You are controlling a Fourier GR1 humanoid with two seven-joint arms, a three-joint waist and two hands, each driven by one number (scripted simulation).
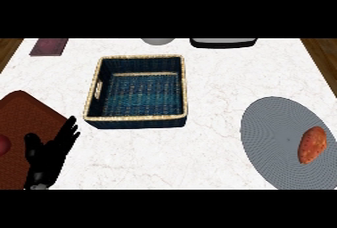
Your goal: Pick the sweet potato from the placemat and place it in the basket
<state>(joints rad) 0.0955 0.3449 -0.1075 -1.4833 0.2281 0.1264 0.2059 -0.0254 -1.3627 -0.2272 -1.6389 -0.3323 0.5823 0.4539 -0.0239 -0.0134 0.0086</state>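
An orange sweet potato lies on the round grey placemat at the right of the white counter. A dark blue woven basket with a pale rim stands behind the counter's middle, and nothing lies inside it. My left hand shows at the lower left, fingers straight and pointing up, resting over the edge of a brown mat, far from the potato but close to the basket. My right hand is not in the picture.
A brown mat covers the lower left, with a reddish round thing at its left edge. Along the far edge sit a dark red flat item, a grey bowl and a black-rimmed tray.
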